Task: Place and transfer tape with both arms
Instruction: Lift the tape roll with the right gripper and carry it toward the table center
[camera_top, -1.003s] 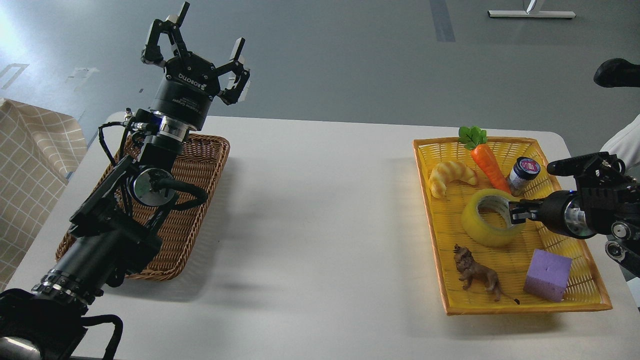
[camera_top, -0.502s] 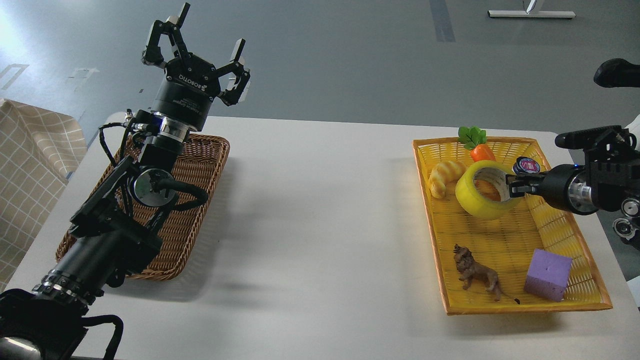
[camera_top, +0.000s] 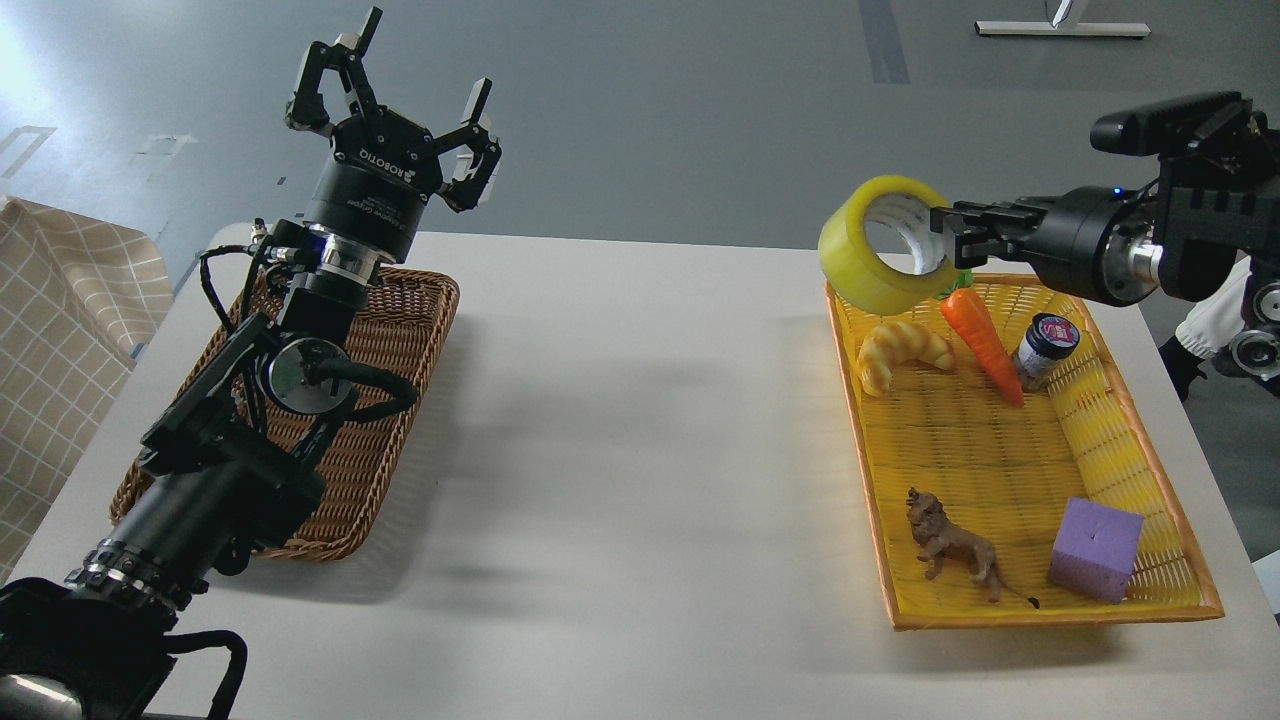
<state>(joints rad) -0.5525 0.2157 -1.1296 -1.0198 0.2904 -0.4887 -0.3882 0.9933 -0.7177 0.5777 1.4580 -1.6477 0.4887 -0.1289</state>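
The tape (camera_top: 865, 262), a yellow roll with a grey-white core, hangs in the air above the far left corner of the yellow tray (camera_top: 1140, 440). My right gripper (camera_top: 948, 228) comes in from the right and is shut on the roll's right wall, one finger inside the core. My left gripper (camera_top: 400, 95) is raised high above the far end of the brown wicker basket (camera_top: 400, 420). Its fingers are spread open and it holds nothing.
The yellow tray holds a croissant (camera_top: 903, 350), a carrot (camera_top: 980, 335), a small jar (camera_top: 1044, 347), a lion figure (camera_top: 950, 545) and a purple block (camera_top: 1095, 548). A checked cloth (camera_top: 60, 320) lies at the left edge. The white table (camera_top: 640, 450) stretches between basket and tray.
My right gripper has lifted the tape out of the yellow tray and carried it up and to the left. The left arm has not moved.
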